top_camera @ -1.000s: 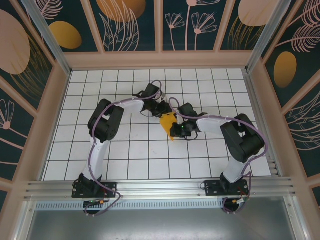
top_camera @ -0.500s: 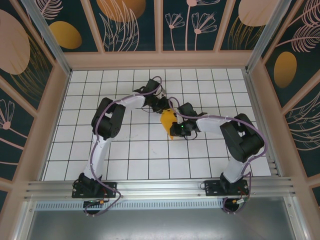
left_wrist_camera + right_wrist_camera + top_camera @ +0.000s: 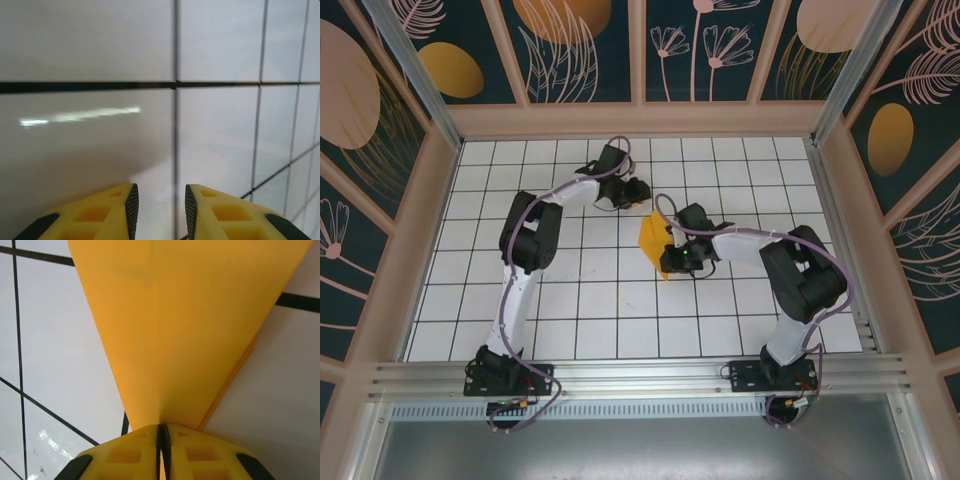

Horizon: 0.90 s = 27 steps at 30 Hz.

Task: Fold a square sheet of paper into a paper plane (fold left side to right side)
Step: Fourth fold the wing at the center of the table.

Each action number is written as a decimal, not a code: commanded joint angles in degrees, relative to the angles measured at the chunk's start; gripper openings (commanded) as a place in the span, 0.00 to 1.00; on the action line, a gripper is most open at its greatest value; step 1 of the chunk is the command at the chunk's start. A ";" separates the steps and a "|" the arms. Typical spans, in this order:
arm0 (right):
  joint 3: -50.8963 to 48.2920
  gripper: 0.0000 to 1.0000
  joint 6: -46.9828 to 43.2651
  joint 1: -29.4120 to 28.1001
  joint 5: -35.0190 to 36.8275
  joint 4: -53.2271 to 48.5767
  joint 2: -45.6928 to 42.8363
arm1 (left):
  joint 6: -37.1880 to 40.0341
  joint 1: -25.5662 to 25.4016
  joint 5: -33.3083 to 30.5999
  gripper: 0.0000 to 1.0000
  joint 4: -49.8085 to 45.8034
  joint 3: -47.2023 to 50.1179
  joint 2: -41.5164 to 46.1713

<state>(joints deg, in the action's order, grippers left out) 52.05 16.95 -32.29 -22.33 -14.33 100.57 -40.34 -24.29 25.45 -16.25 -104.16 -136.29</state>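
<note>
Left jaws withdrew, slightly apart, empty; right jaws pinch paper plane (image 3: 650, 242) (partly hidden).

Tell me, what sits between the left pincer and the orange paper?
Only bare table tiles separate the left pincer from the folded paper, in the top view.

Orange-yellow paper plane (image 3: 190, 315), white black-gridded table (image 3: 520, 300)

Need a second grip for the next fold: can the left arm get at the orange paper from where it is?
Probably yes. The left tool hangs open over bare tiles beside the paper, nothing between; the right tool grips it from the opposite side.
</note>
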 commanded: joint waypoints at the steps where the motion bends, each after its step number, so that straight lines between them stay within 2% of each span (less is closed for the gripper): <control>1: -0.33 0.14 -6.15 2.32 1.66 -12.88 3.11 | 3.51 2.80 -5.36 0.34 0.66 4.79 9.52; 4: 0.54 0.14 -9.15 4.18 1.01 -14.94 3.64 | 4.33 2.94 -6.42 0.34 1.73 10.98 15.58; 7: 0.85 0.14 -10.31 4.61 0.00 -15.17 4.12 | 2.06 2.57 -0.63 0.32 8.28 19.50 20.59; 10: 1.09 0.14 -10.71 4.63 0.13 -15.10 4.33 | 1.44 -0.22 3.90 0.32 11.44 23.94 22.49; 17: 1.22 0.14 -10.14 4.85 0.60 -14.61 4.46 | -1.52 -7.52 6.84 0.32 14.76 23.23 17.73; 27: 1.28 0.14 -9.39 4.78 1.06 -14.03 5.15 | -2.52 -8.20 7.52 0.31 14.28 17.36 8.39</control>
<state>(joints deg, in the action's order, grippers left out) 54.76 7.79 -28.16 -26.48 -21.47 102.26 -42.26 -32.88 31.73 -2.98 -83.90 -125.82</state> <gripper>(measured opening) 0.144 0.312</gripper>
